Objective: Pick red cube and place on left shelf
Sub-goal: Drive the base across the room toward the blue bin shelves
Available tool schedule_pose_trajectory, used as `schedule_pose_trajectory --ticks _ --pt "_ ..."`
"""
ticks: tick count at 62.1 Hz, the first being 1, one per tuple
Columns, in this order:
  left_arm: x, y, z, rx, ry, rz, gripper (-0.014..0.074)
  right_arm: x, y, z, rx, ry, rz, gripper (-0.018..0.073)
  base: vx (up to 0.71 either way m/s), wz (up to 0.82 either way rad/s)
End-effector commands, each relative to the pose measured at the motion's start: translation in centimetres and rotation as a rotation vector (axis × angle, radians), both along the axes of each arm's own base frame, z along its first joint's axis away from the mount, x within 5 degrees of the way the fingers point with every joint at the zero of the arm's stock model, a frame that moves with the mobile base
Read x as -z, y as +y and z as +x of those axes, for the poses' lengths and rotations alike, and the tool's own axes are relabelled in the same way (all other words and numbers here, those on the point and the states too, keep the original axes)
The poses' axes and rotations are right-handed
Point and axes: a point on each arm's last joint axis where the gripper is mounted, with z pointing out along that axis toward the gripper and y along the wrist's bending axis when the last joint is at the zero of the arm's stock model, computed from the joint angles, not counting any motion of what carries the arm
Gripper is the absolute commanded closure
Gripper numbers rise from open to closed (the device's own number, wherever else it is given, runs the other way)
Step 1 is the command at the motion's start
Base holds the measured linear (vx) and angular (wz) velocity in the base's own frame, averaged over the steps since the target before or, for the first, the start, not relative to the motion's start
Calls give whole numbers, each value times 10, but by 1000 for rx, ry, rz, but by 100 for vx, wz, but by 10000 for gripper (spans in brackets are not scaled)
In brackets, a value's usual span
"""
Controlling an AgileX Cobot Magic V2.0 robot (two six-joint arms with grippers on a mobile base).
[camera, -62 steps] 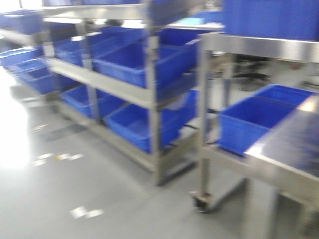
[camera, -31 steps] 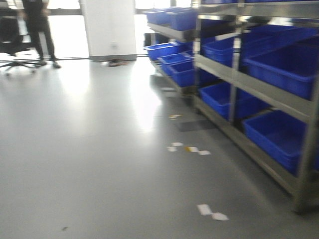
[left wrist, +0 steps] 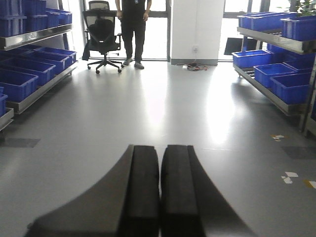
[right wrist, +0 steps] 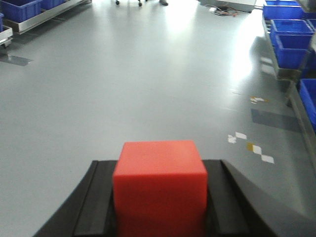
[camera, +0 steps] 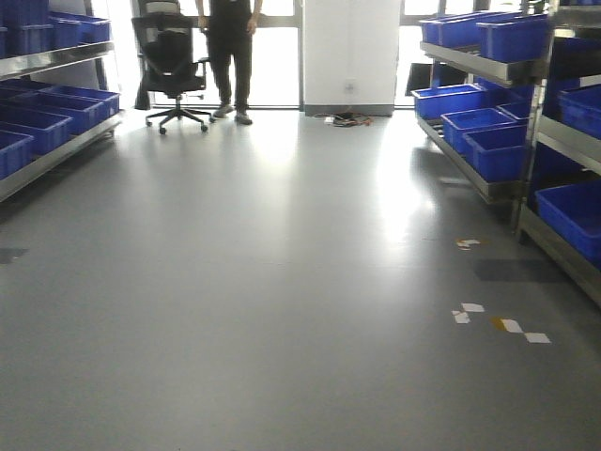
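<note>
The right gripper (right wrist: 159,167) is clamping the red cube (right wrist: 159,185) between its jaws, securing it for carriage. The left gripper (left wrist: 159,187) is idling, jaws pressed together, empty. The cube is sitting well apart from the left shelf (camera: 58,60), so placement is pending

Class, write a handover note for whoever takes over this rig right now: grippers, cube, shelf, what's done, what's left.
Left gripper: shut, empty.
Right gripper: shut on the red cube, held above the floor.
Left shelf: ahead, along the left side of the aisle, carrying blue bins.
Done: cube picked.
Left: approach the left shelf, set the cube on it, release.
</note>
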Motion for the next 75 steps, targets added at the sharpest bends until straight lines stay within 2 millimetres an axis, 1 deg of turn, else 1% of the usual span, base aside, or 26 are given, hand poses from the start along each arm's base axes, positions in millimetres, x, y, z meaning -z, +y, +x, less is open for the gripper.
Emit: schedule_pose_trajectory --ticks 1,35,75 --pt "0 0 0 -1 -74 -12 495 -16 -1 1 14 -102 17 473 40 30" --pt "0 0 0 -1 -74 -12 496 -16 -1 1 14 -103 17 473 46 29" --pt "0 0 0 -1 -74 -12 495 -16 -1 1 14 -102 17 473 55 27"
